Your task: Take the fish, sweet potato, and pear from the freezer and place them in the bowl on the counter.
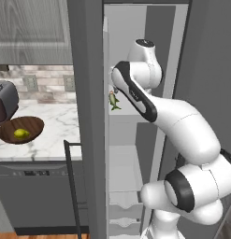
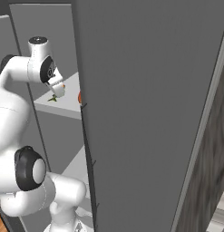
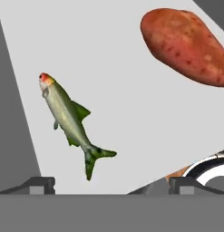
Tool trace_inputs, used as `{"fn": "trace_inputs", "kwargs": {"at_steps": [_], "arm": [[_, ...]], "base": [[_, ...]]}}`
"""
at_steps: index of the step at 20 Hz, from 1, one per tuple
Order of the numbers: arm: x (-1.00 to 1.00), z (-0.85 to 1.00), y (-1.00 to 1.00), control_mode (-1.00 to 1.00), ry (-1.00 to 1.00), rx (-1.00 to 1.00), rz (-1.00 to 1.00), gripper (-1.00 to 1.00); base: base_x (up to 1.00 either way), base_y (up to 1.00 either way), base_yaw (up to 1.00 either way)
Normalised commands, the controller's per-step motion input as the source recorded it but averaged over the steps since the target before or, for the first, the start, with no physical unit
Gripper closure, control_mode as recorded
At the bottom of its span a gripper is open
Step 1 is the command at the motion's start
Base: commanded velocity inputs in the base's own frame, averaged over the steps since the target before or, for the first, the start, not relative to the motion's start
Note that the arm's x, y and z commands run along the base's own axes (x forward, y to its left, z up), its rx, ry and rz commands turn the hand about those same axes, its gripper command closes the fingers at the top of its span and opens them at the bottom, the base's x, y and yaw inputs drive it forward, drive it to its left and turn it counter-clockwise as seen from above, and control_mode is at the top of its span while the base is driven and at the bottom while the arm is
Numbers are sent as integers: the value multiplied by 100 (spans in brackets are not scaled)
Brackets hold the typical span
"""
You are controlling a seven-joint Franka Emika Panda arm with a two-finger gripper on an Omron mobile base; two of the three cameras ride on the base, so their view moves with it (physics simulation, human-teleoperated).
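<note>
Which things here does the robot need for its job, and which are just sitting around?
For the job: fish, sweet potato, pear, bowl, freezer, counter, open end effector.
Just sitting around: toaster, wall cabinet.

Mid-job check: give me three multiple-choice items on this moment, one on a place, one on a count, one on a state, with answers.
1. Where does the pear lie?
A. in the bowl
B. on the freezer shelf
C. between the fingers

2. How many task foods lie on the freezer shelf?
A. none
B. two
C. three

3. How do the gripper fingers stand?
A. shut on the fish
B. shut on the sweet potato
C. open, holding nothing

Answers:
1 A, the left base view shows it in the bowl on the counter.
2 B, fish and sweet potato in the hand view.
3 C, fingertips apart, short of the fish.
</note>
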Motion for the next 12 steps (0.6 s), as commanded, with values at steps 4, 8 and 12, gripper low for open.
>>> {"fn": "trace_inputs", "kwargs": {"at_steps": [4,8,12], "arm": [[28,-13,3,-100,2,0,0,-100],[29,-4,8,-100,10,0,0,-100],[24,-8,1,-100,8,0,1,-100]], "base": [[0,0,0],[0,0,0],[0,0,0]]}}
